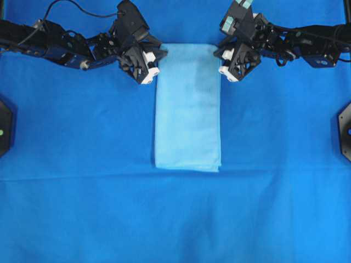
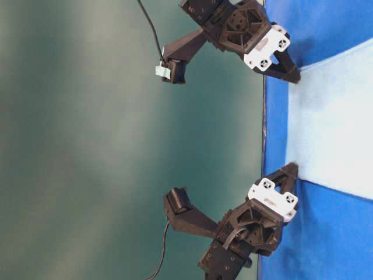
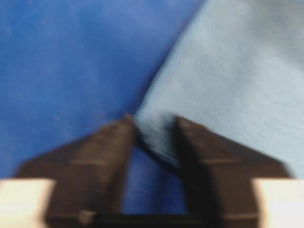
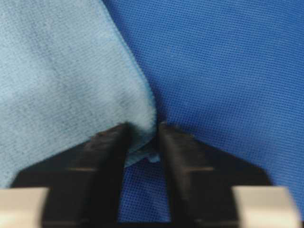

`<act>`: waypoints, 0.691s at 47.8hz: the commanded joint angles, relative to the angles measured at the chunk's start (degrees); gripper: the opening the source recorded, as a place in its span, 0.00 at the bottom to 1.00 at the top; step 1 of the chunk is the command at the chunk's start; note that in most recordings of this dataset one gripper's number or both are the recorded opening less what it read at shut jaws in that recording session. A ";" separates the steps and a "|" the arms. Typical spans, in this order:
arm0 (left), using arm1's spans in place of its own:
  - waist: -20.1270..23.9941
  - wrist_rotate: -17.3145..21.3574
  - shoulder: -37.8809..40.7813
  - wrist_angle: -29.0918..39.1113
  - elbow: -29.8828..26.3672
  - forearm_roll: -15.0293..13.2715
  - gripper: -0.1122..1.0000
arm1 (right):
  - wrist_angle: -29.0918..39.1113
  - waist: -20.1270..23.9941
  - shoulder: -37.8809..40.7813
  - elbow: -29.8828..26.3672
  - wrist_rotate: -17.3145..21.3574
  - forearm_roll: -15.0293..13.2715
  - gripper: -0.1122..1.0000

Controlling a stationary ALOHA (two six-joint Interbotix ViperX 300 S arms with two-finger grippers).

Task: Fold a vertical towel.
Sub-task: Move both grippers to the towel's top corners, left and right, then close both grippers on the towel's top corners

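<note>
The towel (image 1: 188, 109) is a light sky-blue rectangle lying lengthwise down the middle of the overhead view, its far short edge between the two arms. My left gripper (image 1: 160, 59) sits at the far left corner. In the left wrist view, which is blurred, that corner of the towel (image 3: 228, 71) is bunched between the left gripper's (image 3: 154, 130) dark fingers. My right gripper (image 1: 218, 59) sits at the far right corner. The right wrist view shows the right gripper (image 4: 142, 130) pinching the towel (image 4: 61, 71) corner. The near edge lies flat.
A large royal-blue sheet (image 1: 82, 164) covers the whole table under the towel, with a faint crease running across just below the towel's near edge. Black fixtures stand at the left edge (image 1: 4, 126) and the right edge (image 1: 345, 129).
</note>
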 commanded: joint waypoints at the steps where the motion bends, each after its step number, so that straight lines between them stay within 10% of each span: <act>1: 0.09 0.44 -0.53 -0.18 -0.70 0.18 0.24 | -0.35 -0.09 -0.53 -0.53 -0.09 -0.62 0.31; 5: -0.09 0.62 -0.62 -0.18 -0.53 0.26 0.13 | -0.35 0.26 -0.53 -0.53 -0.09 -1.23 0.13; 33: 2.11 4.66 -8.09 3.08 -0.97 0.26 0.13 | -0.18 -2.64 -6.59 -1.05 -0.09 -1.41 0.12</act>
